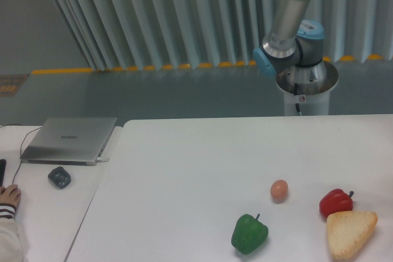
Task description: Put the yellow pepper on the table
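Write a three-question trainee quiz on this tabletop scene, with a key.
1. True or false: the red pepper touches the bread wedge.
2. Which item lies nearest the egg: A green pepper, B laptop, C grey mouse?
3. Fill in: no ____ pepper shows on the table.

Key: 1 true. 2 A. 3 yellow.

I see a pale ribbed curtain (184, 16) behind, grey-green floor (153, 96) (yellow stripe (61, 70) along it), and a side desk (37, 213).
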`<state>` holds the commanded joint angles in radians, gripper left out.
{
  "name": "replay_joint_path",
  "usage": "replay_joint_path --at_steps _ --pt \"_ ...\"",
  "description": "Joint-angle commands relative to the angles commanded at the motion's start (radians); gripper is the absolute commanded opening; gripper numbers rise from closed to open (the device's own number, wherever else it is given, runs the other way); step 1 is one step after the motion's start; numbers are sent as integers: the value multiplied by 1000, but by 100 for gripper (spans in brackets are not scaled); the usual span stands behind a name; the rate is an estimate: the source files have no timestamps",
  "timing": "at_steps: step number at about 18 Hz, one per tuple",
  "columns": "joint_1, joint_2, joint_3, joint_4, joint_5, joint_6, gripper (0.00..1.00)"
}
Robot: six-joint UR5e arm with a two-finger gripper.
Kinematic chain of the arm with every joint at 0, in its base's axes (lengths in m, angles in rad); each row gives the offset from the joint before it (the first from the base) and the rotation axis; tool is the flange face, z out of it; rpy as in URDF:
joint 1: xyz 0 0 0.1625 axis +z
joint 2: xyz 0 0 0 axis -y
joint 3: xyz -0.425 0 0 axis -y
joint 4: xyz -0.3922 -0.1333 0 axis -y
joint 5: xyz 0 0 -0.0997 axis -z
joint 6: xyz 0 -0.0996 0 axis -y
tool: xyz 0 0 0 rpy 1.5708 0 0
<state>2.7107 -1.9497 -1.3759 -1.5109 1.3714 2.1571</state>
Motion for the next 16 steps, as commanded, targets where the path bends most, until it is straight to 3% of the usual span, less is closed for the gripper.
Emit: replay_joint_path --at_steps 3,7,16 --pt "-32 20 -26 -22 2 -36 36" --pt "-98 40 -97 6 46 -170 37" --pt "-138 34 -201 256 213 -286 37"
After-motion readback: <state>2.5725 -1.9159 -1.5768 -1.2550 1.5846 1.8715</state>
